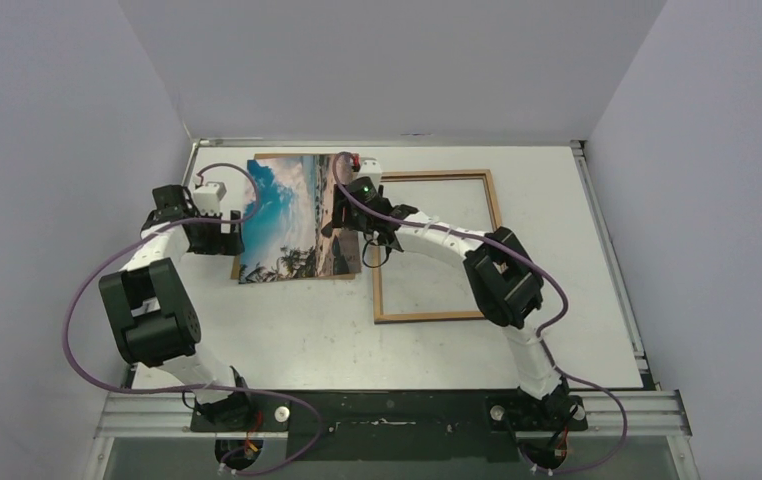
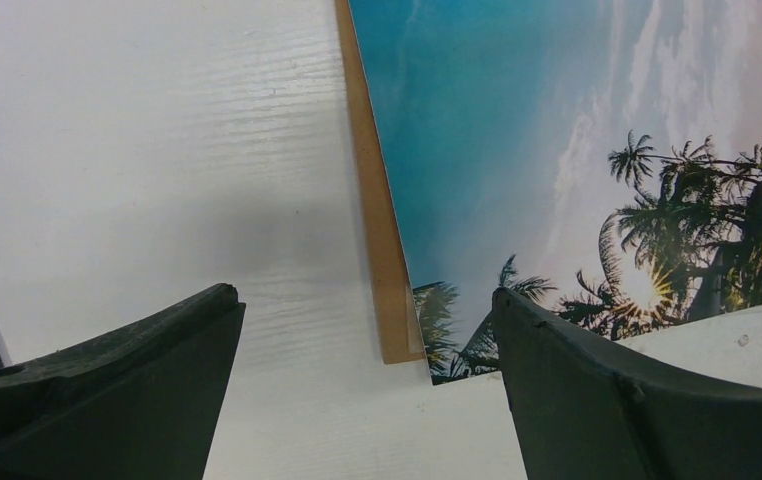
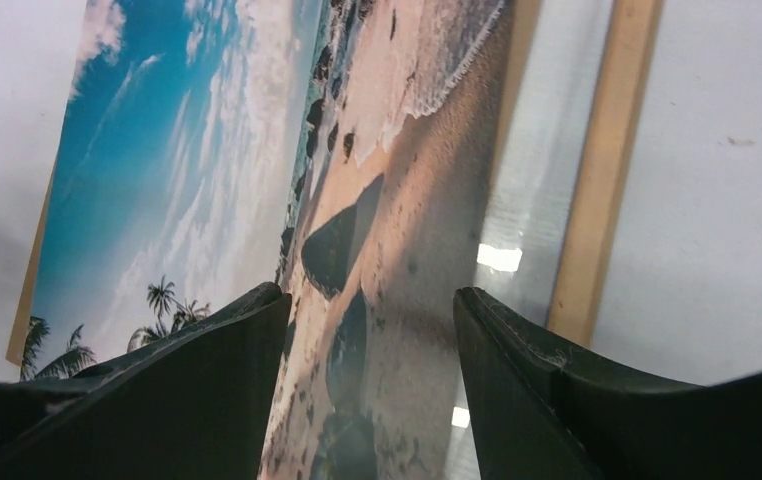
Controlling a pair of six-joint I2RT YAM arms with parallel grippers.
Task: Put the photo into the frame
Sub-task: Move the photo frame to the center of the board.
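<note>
The photo point(image 1: 292, 215) of coast, blue sky and clouds lies flat at the table's back centre, on a brown backing board point(image 1: 236, 268) that sticks out along its left edge. The frame point(image 1: 427, 316) lies to its right, wood-brown side up. My left gripper point(image 1: 231, 240) is open above the photo's near left corner; the left wrist view shows the photo point(image 2: 557, 150) and the board's edge point(image 2: 377, 250) between the open jaws point(image 2: 367, 330). My right gripper point(image 1: 345, 228) is open over the photo's sandy right edge point(image 3: 407, 180), beside the frame's left rail point(image 3: 607, 170).
The white table point(image 1: 287, 330) ends at grey walls at the back and on both sides. The arm bases stand on a black rail point(image 1: 387, 410) at the near edge. Purple cables point(image 1: 77, 300) loop round both arms.
</note>
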